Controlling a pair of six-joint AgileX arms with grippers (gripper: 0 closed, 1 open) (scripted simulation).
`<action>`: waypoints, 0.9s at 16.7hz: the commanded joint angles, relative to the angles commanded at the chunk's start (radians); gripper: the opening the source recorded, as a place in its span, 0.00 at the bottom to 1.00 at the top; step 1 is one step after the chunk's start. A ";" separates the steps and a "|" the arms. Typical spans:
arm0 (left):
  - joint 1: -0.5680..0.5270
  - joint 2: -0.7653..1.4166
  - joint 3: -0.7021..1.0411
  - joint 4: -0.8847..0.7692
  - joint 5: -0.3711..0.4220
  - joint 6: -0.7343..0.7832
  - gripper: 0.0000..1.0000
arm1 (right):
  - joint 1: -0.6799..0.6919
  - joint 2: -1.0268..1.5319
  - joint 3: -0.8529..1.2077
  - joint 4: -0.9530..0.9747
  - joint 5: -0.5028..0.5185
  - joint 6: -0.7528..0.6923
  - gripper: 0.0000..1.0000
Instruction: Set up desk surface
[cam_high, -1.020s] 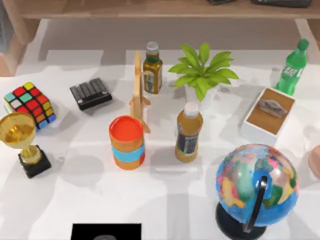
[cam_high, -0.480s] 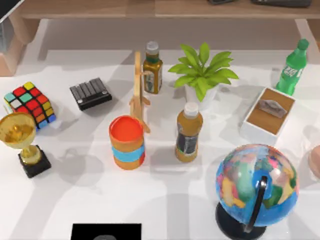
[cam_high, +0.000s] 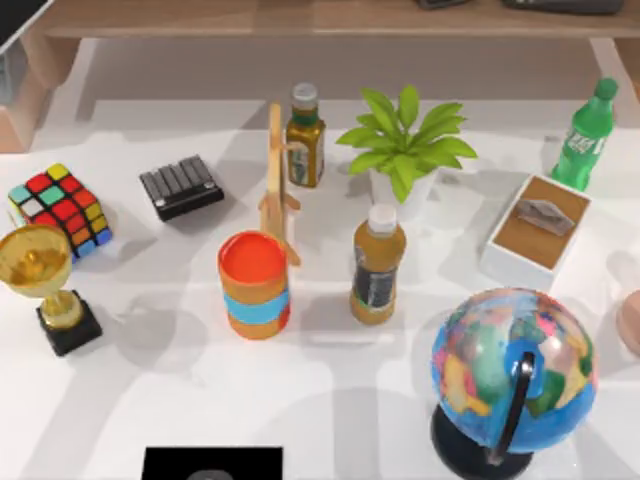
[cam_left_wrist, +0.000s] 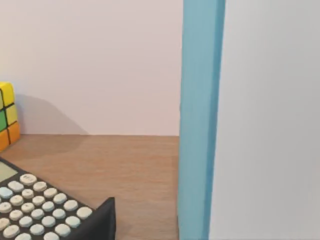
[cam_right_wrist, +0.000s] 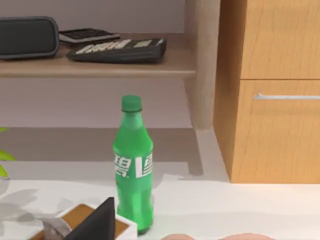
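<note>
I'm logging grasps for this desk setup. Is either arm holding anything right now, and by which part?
Neither arm is holding anything. The green bottle and calculator seen from the wrist views stand free, ungripped.

My left arm appears as a dark slanted edge in the far upper-left corner of the top view, raised and well back on the left side. In the left wrist view, a dark wedge of the left tool juts up from the lower edge, with the wrist held about level rather than pointing down. The right tool appears in the right wrist view as the same kind of dark wedge, its wrist also level and facing forward.
</note>
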 joint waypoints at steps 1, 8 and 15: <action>0.003 0.017 0.027 -0.010 0.003 0.000 1.00 | 0.000 0.000 0.000 0.000 0.000 0.000 1.00; 0.012 0.061 0.098 -0.037 0.013 -0.001 1.00 | 0.000 0.000 0.000 0.000 0.000 0.000 1.00; 0.012 0.061 0.098 -0.037 0.013 -0.001 0.47 | 0.000 0.000 0.000 0.000 0.000 0.000 1.00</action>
